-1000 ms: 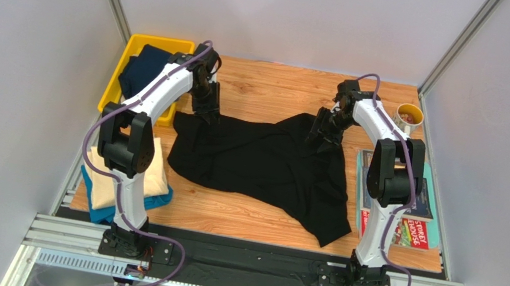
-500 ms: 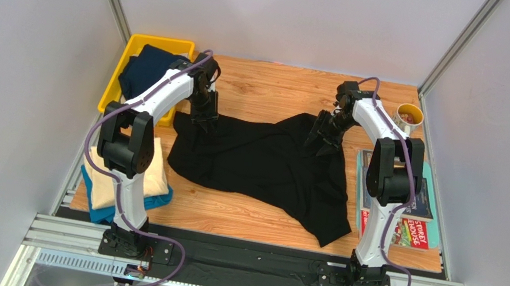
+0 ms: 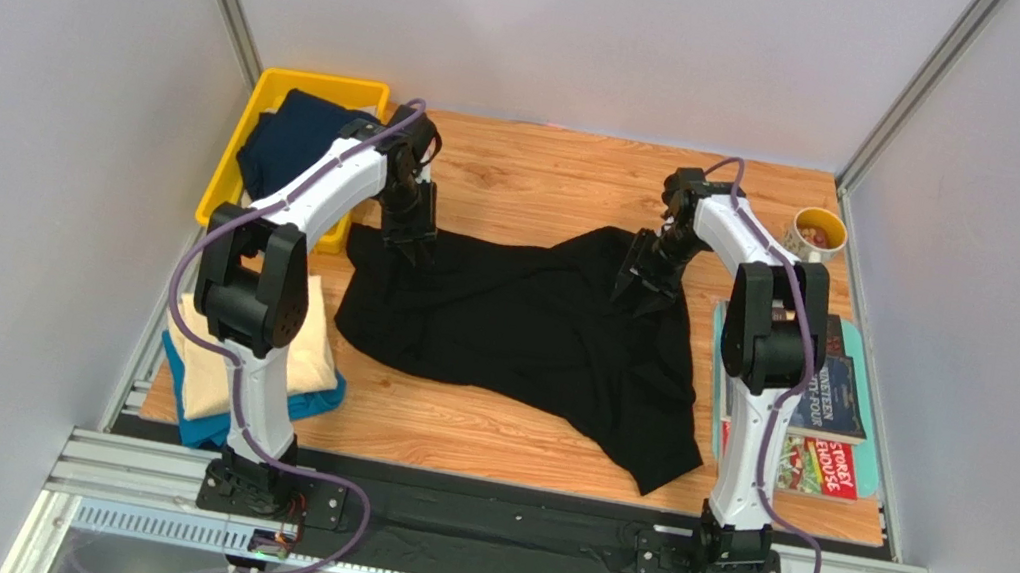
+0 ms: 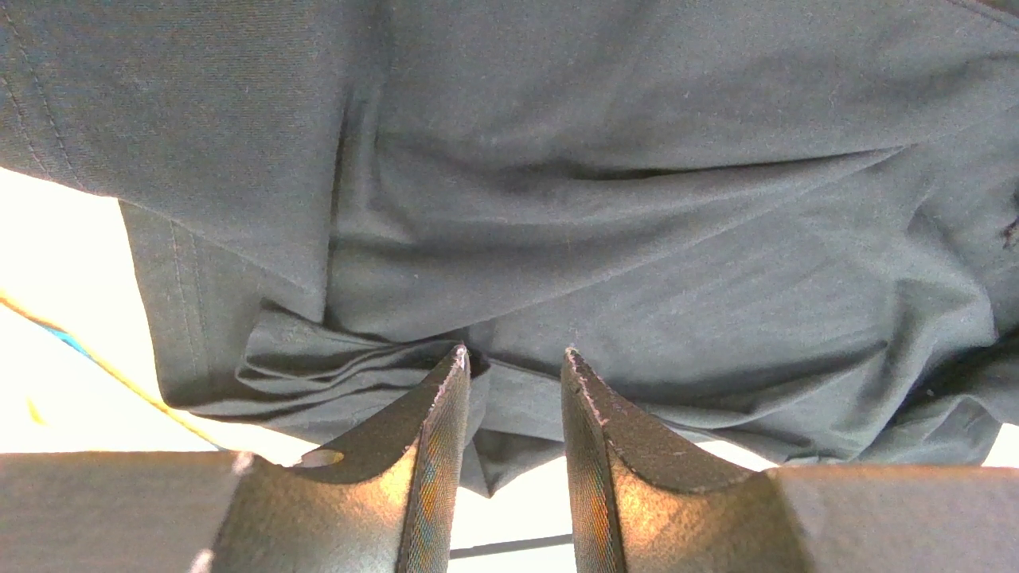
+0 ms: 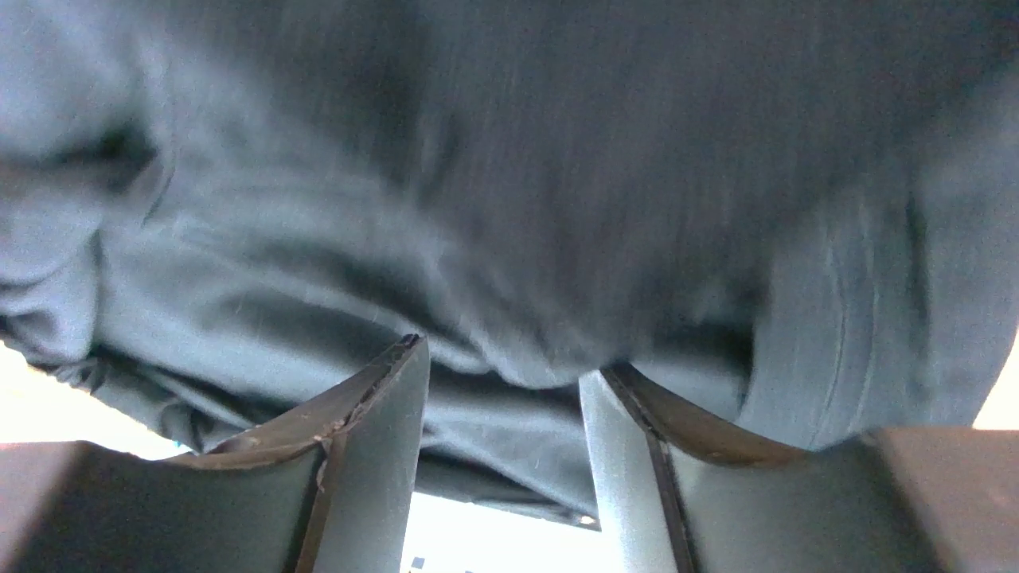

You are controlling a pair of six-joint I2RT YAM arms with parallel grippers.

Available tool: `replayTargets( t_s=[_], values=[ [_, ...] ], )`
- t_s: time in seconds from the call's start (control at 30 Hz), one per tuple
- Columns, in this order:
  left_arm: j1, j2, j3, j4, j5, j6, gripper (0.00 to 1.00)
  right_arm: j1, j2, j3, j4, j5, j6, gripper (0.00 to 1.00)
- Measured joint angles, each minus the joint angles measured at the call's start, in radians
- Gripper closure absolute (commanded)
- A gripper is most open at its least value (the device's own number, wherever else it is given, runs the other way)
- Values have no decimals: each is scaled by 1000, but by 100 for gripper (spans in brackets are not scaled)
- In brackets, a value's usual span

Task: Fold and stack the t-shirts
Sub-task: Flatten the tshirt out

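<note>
Above the black t-shirt (image 3: 525, 327) with its fingers part open, the left tool (image 4: 514, 353) hovers over its far left corner, while the right tool (image 5: 505, 358) clamps a fold at the far right. The shirt lies rumpled across the middle of the counter (image 3: 549, 171). A navy t-shirt (image 3: 283, 139) sits in the yellow bin (image 3: 220, 183).

The top view overlooks the whole table (image 3: 549, 171) from above and behind, while both wrist views closely face the black t-shirt (image 3: 525, 327), shared by all.
</note>
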State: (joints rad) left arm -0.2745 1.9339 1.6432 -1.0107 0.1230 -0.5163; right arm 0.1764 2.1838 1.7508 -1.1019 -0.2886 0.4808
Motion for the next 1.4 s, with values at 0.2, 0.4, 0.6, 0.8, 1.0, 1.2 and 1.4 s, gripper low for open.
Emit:
replayTargets(
  t_s=[0.2, 0.4, 0.6, 0.8, 1.0, 1.2, 1.4],
  values=[
    [0, 0, 0, 0, 0, 1, 59, 4, 52, 48, 1, 30, -4, 51],
    [0, 0, 0, -1, 0, 1, 59, 6, 55, 84, 5, 51, -8, 74],
    [0, 0, 0, -1, 0, 1, 59, 6, 55, 83, 4, 68, -18, 100],
    [0, 0, 1, -1, 3, 2, 58, 6, 55, 83, 5, 70, -19, 100],
    [0, 0, 26, -13, -48, 5, 56, 6, 53, 92, 0, 69, -31, 100],
    [3, 14, 133, -57, -162, 35, 56, -5, 23, 158, -24, 70, -42, 100],
    [21, 39, 175, -63, -238, 77, 32, -33, -72, 277, -23, 123, -66, 100]
  ],
)
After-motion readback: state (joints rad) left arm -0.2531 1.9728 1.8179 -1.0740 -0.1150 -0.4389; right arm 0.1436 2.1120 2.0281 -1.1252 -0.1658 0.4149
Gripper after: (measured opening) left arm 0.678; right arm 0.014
